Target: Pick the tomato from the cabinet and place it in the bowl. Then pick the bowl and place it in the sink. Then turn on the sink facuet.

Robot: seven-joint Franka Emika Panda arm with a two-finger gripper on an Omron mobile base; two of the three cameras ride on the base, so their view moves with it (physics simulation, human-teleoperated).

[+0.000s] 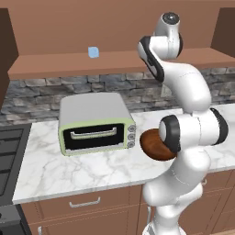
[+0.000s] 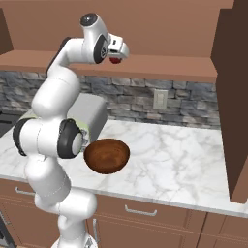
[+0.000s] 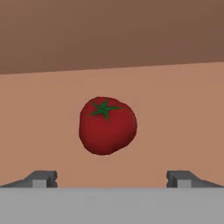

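Dark finger tips (image 3: 43,178) of the claw (image 3: 112,179) are standing wide apart in the hand view, released and gripping nothing, and the tomato (image 3: 107,125) is sitting straight ahead of them, centred on the gap between the two tips. It is lying on the cabinet (image 3: 175,109) shelf board, its green stem facing the camera and tipped slightly toward the upper left, with the cabinet's darker back panel rising behind it. Being nearly round, it is offering no long axis to line up with, so I judge the coming move to be a plain advance along the claw's own pointing line until the tips are flanking the tomato, then a closing. From the right base view, the claw (image 2: 117,54) is hovering at shelf height with the tomato (image 2: 115,60) peeking out red just beside its tip. Well below the tomato, the bowl (image 2: 107,155) is waiting on the marble surface (image 2: 184,155), next to the toaster oven (image 1: 95,123).
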